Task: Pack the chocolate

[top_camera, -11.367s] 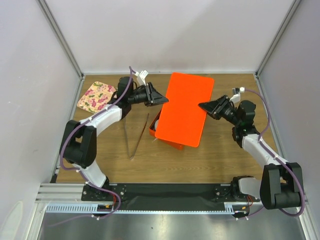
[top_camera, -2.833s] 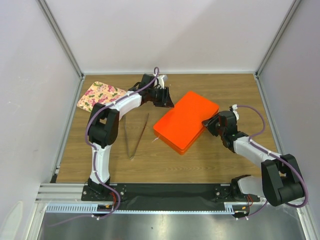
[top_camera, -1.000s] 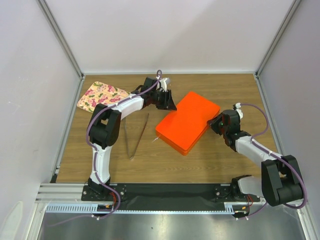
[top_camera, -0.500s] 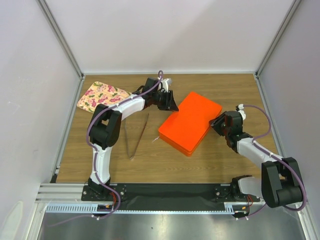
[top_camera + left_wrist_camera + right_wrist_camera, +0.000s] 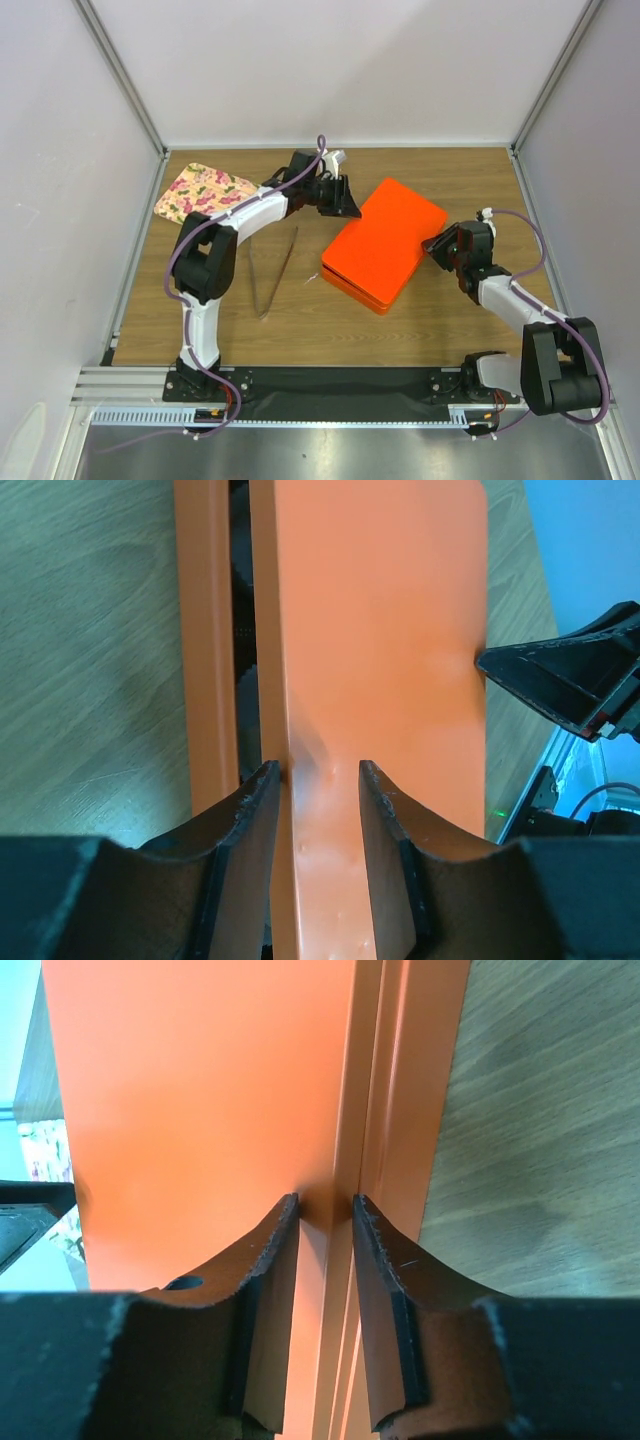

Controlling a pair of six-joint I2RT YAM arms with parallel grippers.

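Observation:
An orange lid lies over the orange box, whose base edge shows beside it with a dark gap between them. My left gripper is shut on the lid's far-left end. My right gripper is shut on the lid's right rim. In the left wrist view the lid stretches away to the right gripper's tips. In the right wrist view the lid sits just above the base's edge. The chocolate is hidden under the lid.
A floral cloth lies at the back left. Metal tongs lie on the wooden table left of the box. Grey walls close in the back and both sides.
Over the last second the lid, with both grippers on it, has shifted a little right. Earlier still it was held higher and tilted; now it lies low over the box.

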